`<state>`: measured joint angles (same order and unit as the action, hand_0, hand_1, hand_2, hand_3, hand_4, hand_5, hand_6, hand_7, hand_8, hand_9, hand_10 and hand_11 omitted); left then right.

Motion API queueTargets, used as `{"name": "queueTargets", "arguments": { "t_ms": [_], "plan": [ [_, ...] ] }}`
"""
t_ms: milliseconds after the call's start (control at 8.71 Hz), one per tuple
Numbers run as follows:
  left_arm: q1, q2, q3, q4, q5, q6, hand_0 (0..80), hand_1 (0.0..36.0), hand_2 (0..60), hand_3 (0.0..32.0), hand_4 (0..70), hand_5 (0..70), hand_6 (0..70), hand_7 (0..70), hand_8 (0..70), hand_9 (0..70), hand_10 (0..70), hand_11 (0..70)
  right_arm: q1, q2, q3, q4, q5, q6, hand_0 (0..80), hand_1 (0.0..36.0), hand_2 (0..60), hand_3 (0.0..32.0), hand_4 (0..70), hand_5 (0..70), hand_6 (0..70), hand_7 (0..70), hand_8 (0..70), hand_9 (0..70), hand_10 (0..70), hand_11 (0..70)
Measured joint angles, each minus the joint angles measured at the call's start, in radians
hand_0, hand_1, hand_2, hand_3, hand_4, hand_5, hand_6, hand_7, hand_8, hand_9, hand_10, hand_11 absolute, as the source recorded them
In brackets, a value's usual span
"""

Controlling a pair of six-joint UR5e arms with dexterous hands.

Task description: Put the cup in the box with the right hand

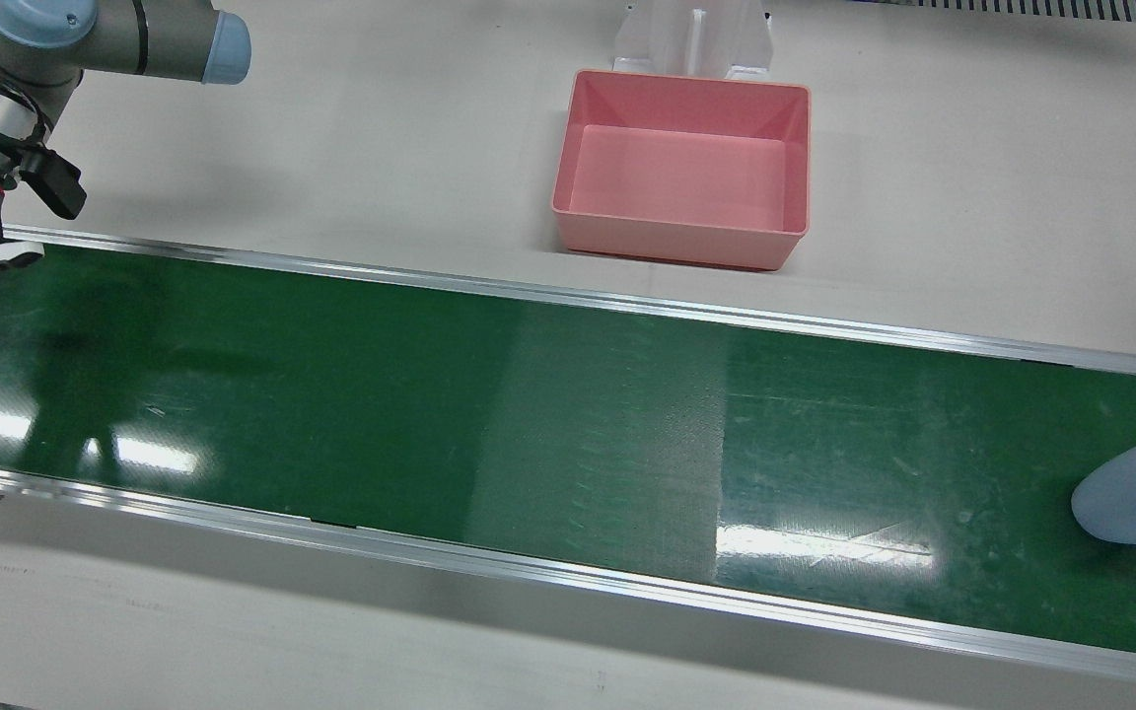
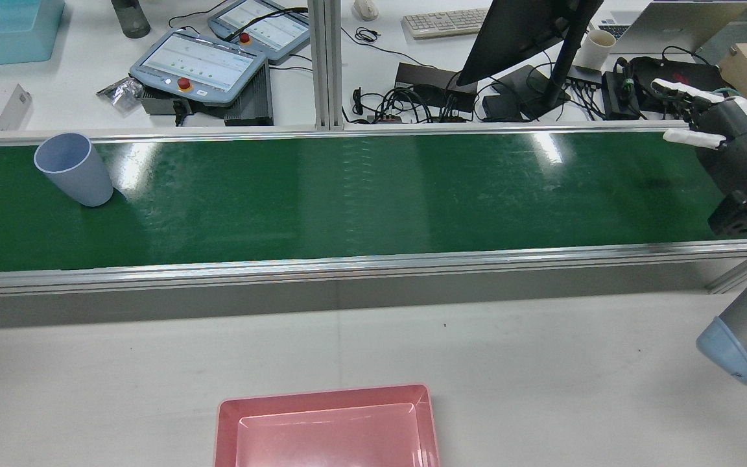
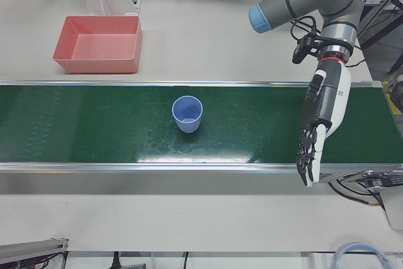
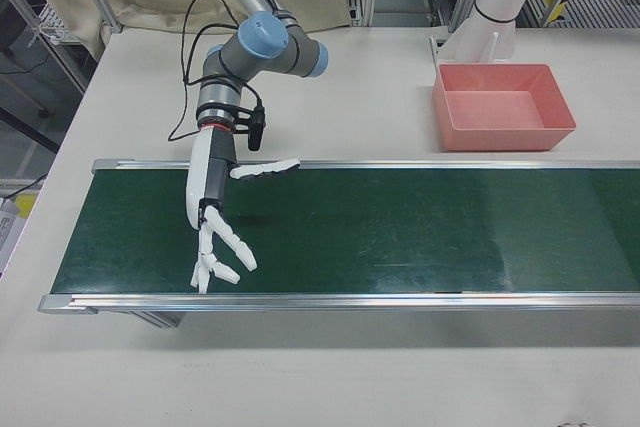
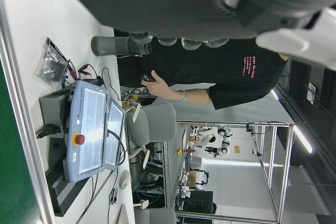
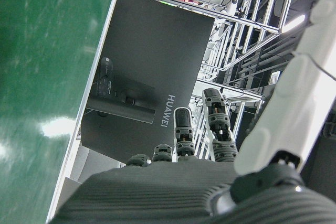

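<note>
A light blue cup (image 1: pixel 1135 490) stands mouth up on the green conveyor belt (image 1: pixel 529 424), at the end in front of my left arm; it also shows in the rear view (image 2: pixel 75 170) and the left-front view (image 3: pixel 187 114). The pink box (image 1: pixel 678 239) sits empty on the white table beside the belt, on the arms' side of it, seen also in the rear view (image 2: pixel 325 393) and the right-front view (image 4: pixel 500 137). My right hand (image 4: pixel 215 217) is open, fingers spread, above the opposite end of the belt, far from the cup. My left hand (image 3: pixel 318 127) is open and empty above the belt, apart from the cup.
Aluminium rails (image 1: pixel 568 296) run along both sides of the belt. A white pedestal (image 1: pixel 691 39) stands right behind the box. Beyond the belt a desk holds teach pendants (image 2: pixel 201 68), a monitor (image 2: pixel 522 32) and cables.
</note>
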<state>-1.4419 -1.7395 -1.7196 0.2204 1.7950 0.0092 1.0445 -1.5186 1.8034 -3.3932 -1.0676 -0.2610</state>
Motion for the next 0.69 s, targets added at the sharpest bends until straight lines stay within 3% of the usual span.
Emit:
{"name": "queueTargets", "arguments": {
  "t_ms": [689],
  "plan": [
    [0.000, 0.000, 0.000, 0.000, 0.000, 0.000, 0.0, 0.0, 0.0, 0.0, 0.0, 0.0, 0.0, 0.0, 0.0, 0.0, 0.0, 0.0, -0.007, 0.000, 0.001, 0.000, 0.000, 0.000, 48.1, 5.5, 1.4, 0.0, 12.5, 2.8, 7.1, 33.1, 1.0, 8.4, 0.0, 0.0]
  ]
}}
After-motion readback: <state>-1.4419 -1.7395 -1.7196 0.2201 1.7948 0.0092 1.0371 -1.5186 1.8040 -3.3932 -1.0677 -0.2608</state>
